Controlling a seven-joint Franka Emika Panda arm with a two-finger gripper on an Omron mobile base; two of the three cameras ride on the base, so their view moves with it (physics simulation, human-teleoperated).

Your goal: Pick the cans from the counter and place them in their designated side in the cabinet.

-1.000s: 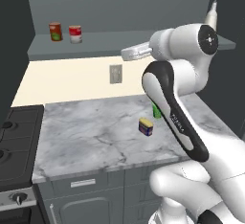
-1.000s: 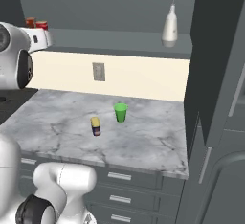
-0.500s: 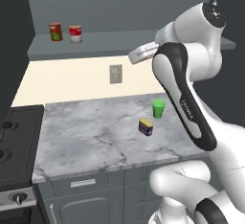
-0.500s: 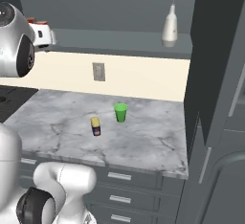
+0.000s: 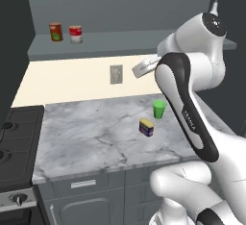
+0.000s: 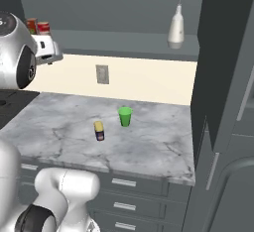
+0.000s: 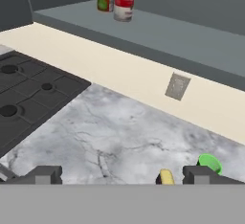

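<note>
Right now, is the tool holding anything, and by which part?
Nothing is held. The tool is open and empty above the counter; the blue can stands there untouched.

The green cup (image 5: 159,109) stood just behind the dark blue can (image 5: 146,127); open counter (image 5: 91,132) lay on its other sides.

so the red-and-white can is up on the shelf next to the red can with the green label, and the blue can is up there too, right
Not quite. The red-and-white can does stand on the cabinet shelf beside the red can with the green label, but the blue can is on the counter, near the green cup, as the left base view shows.
</note>
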